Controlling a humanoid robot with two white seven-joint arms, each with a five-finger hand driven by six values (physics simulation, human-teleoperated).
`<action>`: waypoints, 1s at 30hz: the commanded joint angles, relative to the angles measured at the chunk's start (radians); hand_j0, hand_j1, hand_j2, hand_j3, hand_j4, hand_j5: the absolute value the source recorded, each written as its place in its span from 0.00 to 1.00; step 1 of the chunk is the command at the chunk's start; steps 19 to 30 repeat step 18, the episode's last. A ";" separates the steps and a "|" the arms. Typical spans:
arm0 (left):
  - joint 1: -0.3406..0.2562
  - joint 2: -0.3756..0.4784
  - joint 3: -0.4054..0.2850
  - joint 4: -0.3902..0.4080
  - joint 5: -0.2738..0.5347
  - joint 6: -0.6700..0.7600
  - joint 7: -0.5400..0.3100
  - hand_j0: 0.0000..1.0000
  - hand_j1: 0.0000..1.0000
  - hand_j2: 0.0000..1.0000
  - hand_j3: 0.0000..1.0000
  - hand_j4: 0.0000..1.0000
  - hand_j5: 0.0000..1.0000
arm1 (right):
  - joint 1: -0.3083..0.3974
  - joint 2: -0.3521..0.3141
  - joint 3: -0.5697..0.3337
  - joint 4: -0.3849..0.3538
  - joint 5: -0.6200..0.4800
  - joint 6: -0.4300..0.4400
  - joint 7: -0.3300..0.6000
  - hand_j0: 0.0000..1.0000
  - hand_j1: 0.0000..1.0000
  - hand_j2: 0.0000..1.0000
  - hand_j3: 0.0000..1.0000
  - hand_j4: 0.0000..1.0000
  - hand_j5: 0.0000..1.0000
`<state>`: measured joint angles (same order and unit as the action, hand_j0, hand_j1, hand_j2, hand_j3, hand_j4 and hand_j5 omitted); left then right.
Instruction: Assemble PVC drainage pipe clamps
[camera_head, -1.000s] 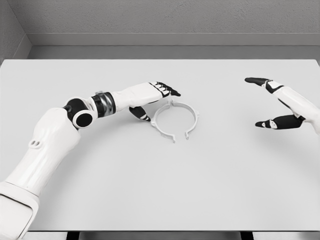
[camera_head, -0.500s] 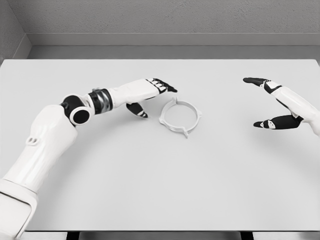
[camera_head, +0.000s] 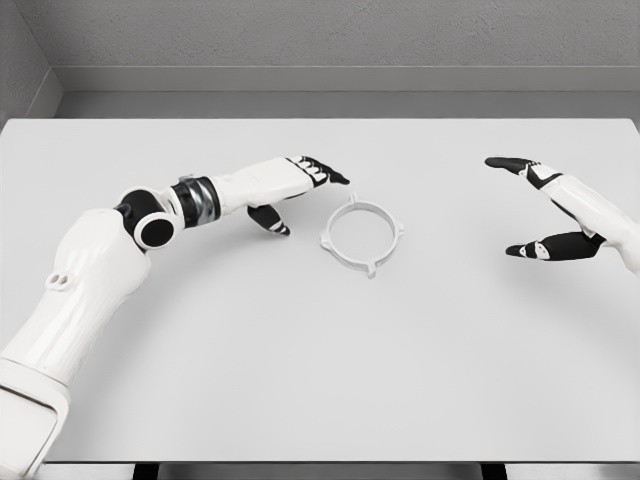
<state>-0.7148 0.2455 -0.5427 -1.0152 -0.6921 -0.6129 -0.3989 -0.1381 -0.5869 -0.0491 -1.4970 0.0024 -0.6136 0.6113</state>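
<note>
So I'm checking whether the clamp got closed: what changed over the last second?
The pipe clamp went from an open ring with a gap at its front to a closed ring, shifting slightly right. The left robot hand, which was against the clamp's left side, drew back to the left and now sits clear of it, fingers open. The right robot hand stayed open at the right of the table, barely moving.

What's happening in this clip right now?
A humanoid robot is working on a white pipe clamp that lies as a closed ring near the middle of the white table. The left hand hovers just left of the clamp, fingers open, not touching it. The right hand is off to the right, open and holding nothing.
</note>
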 joint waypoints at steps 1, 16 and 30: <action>-0.006 0.069 0.006 -0.032 0.046 0.002 0.002 1.00 1.00 1.00 1.00 1.00 1.00 | 0.000 -0.001 -0.002 -0.002 -0.010 0.003 0.000 1.00 1.00 1.00 1.00 1.00 1.00; 0.000 0.434 0.029 0.032 0.195 0.002 0.005 1.00 1.00 1.00 1.00 1.00 1.00 | -0.003 -0.007 -0.003 0.008 -0.005 0.003 0.000 1.00 1.00 1.00 1.00 1.00 1.00; -0.005 0.436 0.029 0.033 0.200 0.002 0.005 1.00 1.00 1.00 1.00 1.00 1.00 | -0.008 -0.007 -0.003 0.006 -0.005 0.003 0.000 1.00 1.00 1.00 1.00 1.00 1.00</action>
